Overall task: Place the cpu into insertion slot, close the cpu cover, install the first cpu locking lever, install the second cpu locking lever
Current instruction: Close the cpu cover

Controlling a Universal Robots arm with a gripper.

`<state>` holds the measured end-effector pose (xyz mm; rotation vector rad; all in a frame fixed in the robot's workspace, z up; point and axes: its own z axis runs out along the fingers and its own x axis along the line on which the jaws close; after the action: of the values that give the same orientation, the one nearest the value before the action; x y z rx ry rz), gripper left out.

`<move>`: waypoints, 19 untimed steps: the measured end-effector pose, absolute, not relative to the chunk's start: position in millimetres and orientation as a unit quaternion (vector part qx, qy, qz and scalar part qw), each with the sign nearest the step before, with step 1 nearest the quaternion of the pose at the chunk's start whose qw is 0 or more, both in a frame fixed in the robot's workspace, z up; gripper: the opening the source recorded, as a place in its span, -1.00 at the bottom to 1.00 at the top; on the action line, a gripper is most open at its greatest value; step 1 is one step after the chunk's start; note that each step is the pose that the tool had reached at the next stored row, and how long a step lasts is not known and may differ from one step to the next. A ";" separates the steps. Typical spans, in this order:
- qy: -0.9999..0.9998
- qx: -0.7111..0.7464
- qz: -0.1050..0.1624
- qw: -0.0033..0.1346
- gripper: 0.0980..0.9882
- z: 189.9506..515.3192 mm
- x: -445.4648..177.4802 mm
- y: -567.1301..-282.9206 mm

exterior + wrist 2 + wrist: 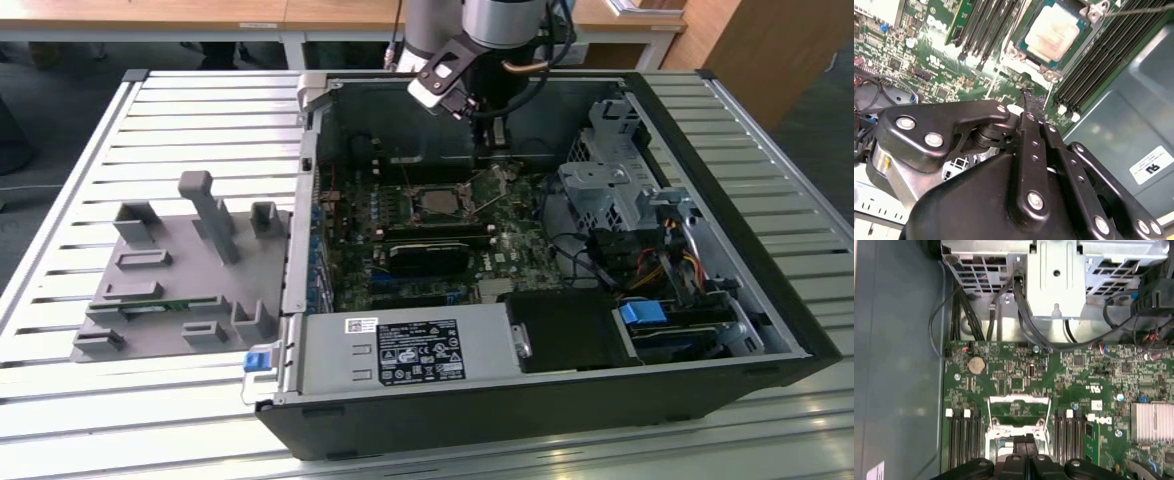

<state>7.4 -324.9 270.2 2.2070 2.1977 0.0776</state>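
1. Fingers first: the two fingers [1021, 442] are pressed flat together with no gap, and nothing shows between them. The gripper [1028, 97] is clamped on air.
2. The tips hang just above the green motherboard [1014, 375], right beside the socket's edge.
3. One cpu [1054, 31] is there, and it lies in the one insertion slot [415, 204], pale metal top facing up.
4. One cpu cover [1019, 399], a silvery frame, sits just past the fingertips in the first wrist view. It is tilted up.
5. One thin wire lever [1139, 10] runs out from a socket corner, clear of the gripper.
6. Memory slots flank the socket: two white clips on one side, two on the other, four in all.
7. One coin battery [975, 365] and one finned heatsink [1152, 421] sit on the board.
8. Pulling back: one arm [494, 20] reaches down into one open computer case [534, 410].
9. The case rests on a slatted table [160, 400], with one grey fixture [174, 280] on the exterior view's left.
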 end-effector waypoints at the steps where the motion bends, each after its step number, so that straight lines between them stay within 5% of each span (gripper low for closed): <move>1: 0.705 0.708 0.025 0.013 -0.98 269.7 8.8 -324.3; 19: 0.705 0.708 0.021 0.010 -0.98 257.5 40.9 -321.0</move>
<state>40.9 -321.0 257.5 2.2121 2.2026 0.0670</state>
